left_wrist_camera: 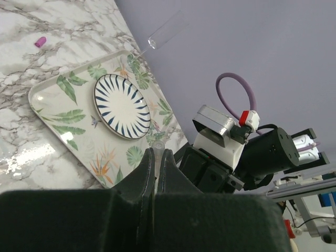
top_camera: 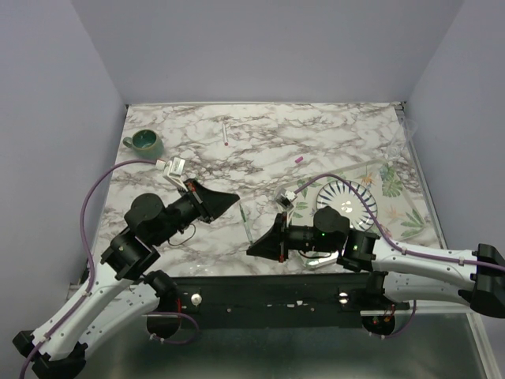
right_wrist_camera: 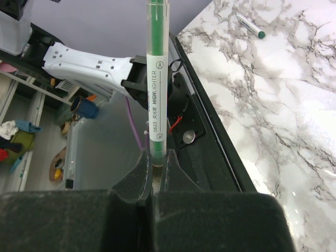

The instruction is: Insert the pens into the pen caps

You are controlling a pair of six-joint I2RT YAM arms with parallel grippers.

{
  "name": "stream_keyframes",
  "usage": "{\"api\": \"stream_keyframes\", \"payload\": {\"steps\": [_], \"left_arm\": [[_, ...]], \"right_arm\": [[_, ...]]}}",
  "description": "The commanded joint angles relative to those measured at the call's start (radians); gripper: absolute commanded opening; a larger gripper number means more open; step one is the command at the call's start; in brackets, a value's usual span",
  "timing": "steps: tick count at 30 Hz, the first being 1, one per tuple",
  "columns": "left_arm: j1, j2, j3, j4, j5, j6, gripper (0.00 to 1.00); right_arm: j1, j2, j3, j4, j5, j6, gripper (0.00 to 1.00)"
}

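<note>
- Far left of the marble table (top_camera: 331,130), a green mug (top_camera: 144,141) stands near the back corner, well apart from both arms.
- The left gripper (top_camera: 234,197) hovers above the middle of the table, its tip pointing right. On my left wrist feed the fingers (left_wrist_camera: 148,170) are pressed together. A small pale bit shows at their tips, and I cannot tell what it is or whether it is held.
- Behind it, a pen with a red end (top_camera: 225,132) lies alone on the marble towards the back.
- At centre front, the right gripper (top_camera: 252,249) reaches left, pinching the green highlighter (top_camera: 247,224) by one end. On the right wrist feed the highlighter (right_wrist_camera: 157,79) stands straight out from the clamped fingers (right_wrist_camera: 137,176), its label facing the camera.
- The same feed shows another pen with a dark green tip (right_wrist_camera: 248,24) lying loose on the marble further off.
- Right of centre, the pink cap (top_camera: 298,159) lies by itself on the table, between the red-ended pen and the tray; I also see it on the left wrist feed (left_wrist_camera: 40,41).
- On the right, a leaf-patterned tray (top_camera: 414,217) carries a blue-striped plate (top_camera: 355,207). The right arm's forearm crosses in front of the tray's near edge.
</note>
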Motion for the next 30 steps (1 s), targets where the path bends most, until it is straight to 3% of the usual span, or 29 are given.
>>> {"api": "stream_keyframes", "payload": {"steps": [1, 6, 25, 30], "left_arm": [[0.001, 0.013, -0.015, 0.061, 0.079, -0.016, 0.00], [0.001, 0.024, -0.032, 0.066, 0.159, -0.022, 0.00], [0.001, 0.023, 0.026, -0.109, 0.131, 0.087, 0.00], [0.003, 0.032, 0.007, -0.047, 0.186, 0.050, 0.00]], "right_arm": [[0.007, -0.003, 0.027, -0.022, 0.013, -0.018, 0.01], [0.007, -0.018, 0.059, -0.073, 0.046, -0.044, 0.01], [0.006, -0.073, 0.097, -0.167, 0.145, -0.085, 0.01], [0.007, -0.064, 0.105, -0.170, 0.154, -0.099, 0.01]]}}
